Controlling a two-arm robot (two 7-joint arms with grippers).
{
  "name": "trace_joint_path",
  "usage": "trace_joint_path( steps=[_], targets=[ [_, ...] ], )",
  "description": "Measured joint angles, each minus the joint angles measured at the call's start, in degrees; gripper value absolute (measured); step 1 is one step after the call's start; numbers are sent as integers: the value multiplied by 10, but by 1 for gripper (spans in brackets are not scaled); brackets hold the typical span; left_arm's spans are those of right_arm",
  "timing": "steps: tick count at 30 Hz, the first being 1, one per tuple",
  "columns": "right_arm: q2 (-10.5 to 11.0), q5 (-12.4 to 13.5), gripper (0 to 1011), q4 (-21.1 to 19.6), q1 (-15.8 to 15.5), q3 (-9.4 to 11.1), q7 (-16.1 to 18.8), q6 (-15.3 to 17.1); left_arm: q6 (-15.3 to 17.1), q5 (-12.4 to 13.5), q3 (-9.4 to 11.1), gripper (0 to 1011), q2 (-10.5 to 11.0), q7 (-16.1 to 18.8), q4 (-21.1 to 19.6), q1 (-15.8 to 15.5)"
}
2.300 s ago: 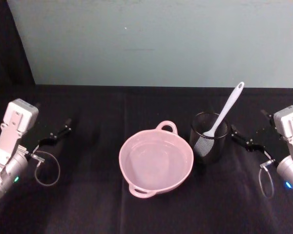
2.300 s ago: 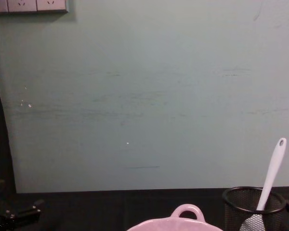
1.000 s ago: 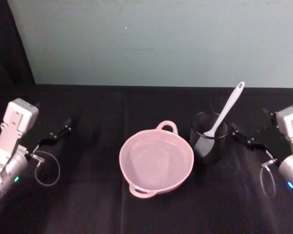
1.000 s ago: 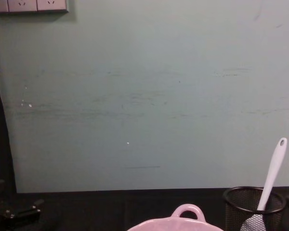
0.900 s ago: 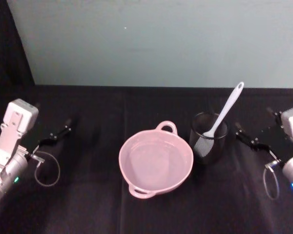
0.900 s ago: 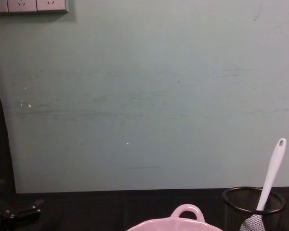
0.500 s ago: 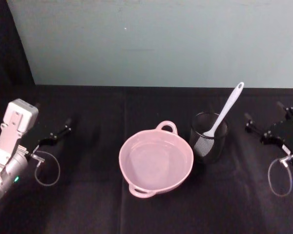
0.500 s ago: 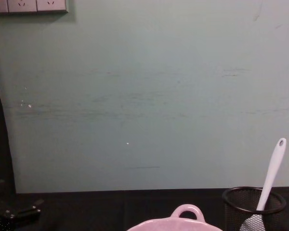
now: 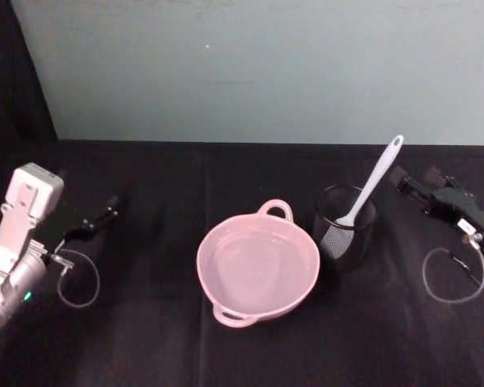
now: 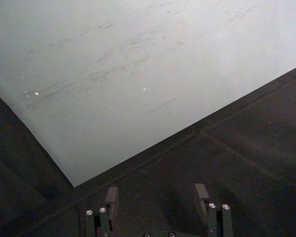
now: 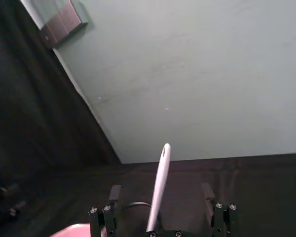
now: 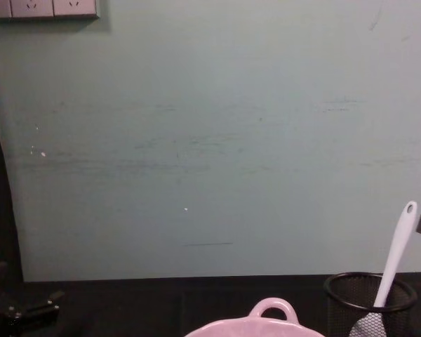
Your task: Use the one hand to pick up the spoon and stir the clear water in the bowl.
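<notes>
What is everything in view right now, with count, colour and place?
Round plastic bowl with loop handles: one, pale pink, table centre.
Wire-mesh cup: one, black, just right of the bowl.
Long-handled plastic spoon: one, white, standing head-down in the cup, handle leaning right.
Tablecloth: one, black, under everything.
Wall: one, pale green, behind the table.
Left end effector: one, black, open, low at the table's left side.
Right end effector: one, black, open, just right of the spoon's handle, not gripping.

No readable text, label, brand, number or sign on anything in view
</notes>
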Motion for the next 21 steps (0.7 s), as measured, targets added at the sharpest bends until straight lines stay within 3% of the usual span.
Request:
trace_joint_path(
  steps=[3, 12, 21],
  targets=[
    [-8, 26, 1003, 18, 17, -1, 13, 22, 0, 0, 0, 1005, 0, 0, 0, 0],
    [-19, 60, 1002, 79, 80, -29, 29, 70, 0, 0, 0, 1005, 0, 0, 0, 0],
    [-29, 78, 1002, 110, 113, -47, 34, 82, 0, 0, 0, 1005, 0, 0, 0, 0]
  ],
)
